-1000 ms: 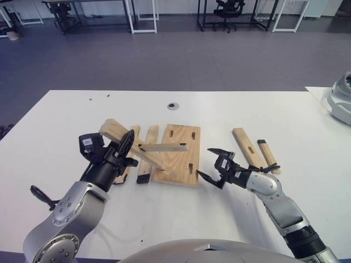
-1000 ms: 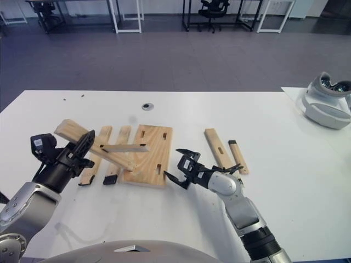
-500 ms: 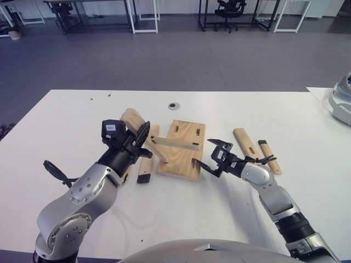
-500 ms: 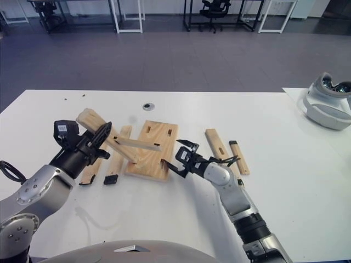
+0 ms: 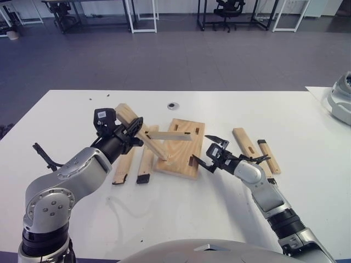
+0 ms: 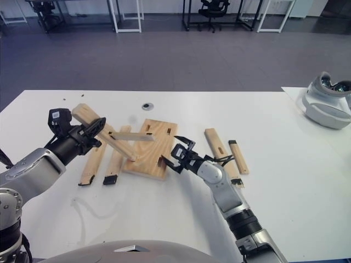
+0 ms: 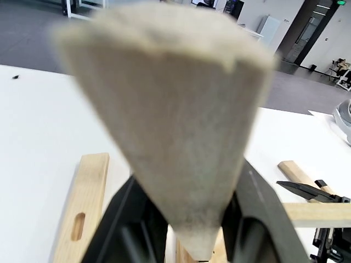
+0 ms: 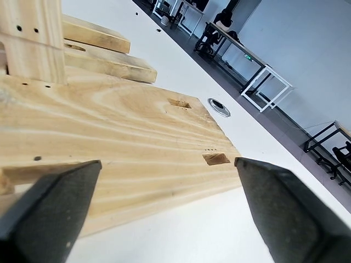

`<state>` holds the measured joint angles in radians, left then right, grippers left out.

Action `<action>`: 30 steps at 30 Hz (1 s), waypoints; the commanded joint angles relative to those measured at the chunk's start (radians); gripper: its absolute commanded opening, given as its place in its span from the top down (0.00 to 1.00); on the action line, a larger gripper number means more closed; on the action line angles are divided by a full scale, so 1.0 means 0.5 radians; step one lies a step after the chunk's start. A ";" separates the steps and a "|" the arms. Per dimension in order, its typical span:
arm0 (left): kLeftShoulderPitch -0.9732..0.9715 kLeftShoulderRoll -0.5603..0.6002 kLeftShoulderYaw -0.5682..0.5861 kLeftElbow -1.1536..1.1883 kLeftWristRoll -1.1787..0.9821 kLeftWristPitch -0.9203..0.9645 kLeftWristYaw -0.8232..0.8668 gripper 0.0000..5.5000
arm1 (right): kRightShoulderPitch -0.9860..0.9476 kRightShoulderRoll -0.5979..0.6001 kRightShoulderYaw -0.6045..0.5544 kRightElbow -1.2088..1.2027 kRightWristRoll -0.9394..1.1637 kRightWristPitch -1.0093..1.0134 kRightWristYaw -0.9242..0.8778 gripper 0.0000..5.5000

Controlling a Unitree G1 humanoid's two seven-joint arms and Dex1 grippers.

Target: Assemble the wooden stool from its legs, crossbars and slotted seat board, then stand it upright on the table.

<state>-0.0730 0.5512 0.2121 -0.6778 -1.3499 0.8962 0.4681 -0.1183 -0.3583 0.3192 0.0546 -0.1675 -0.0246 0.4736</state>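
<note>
My left gripper [image 5: 133, 133] is shut on a wooden leg [image 5: 143, 133] with a crossbar [image 5: 171, 135] stuck in its side. The leg slants down to the right, and its lower end rests on the slotted seat board [image 5: 184, 150], which lies flat mid-table. In the left wrist view the leg's end [image 7: 175, 137] stands between the black fingers [image 7: 137, 224]. My right gripper [image 5: 211, 156] is open at the board's near right corner. In the right wrist view its fingers [image 8: 49, 197] straddle the seat board's [image 8: 120, 137] edge.
Two loose legs [image 5: 125, 164] [image 5: 147, 159] lie side by side left of the board. A slotted leg [image 5: 244, 143] and a shorter piece [image 5: 269, 156] lie to its right. A white headset [image 5: 341, 101] sits at the table's far right edge. A small round hole [image 5: 174, 106] marks the tabletop behind the board.
My left gripper has carried the leg and crossbar slightly away from me. The seat board has shifted and turned slightly. My right gripper has moved in to the board's corner.
</note>
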 commanded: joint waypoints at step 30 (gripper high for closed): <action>-0.118 0.152 -0.713 0.221 0.772 0.041 -0.495 0.82 | -0.067 0.013 -0.026 0.119 -0.083 0.014 -0.050 0.17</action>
<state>-0.1997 0.6212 -0.0414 -0.5936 -1.0197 0.8424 0.2691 -0.1236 -0.3594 0.3080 0.1079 -0.2023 -0.0203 0.4476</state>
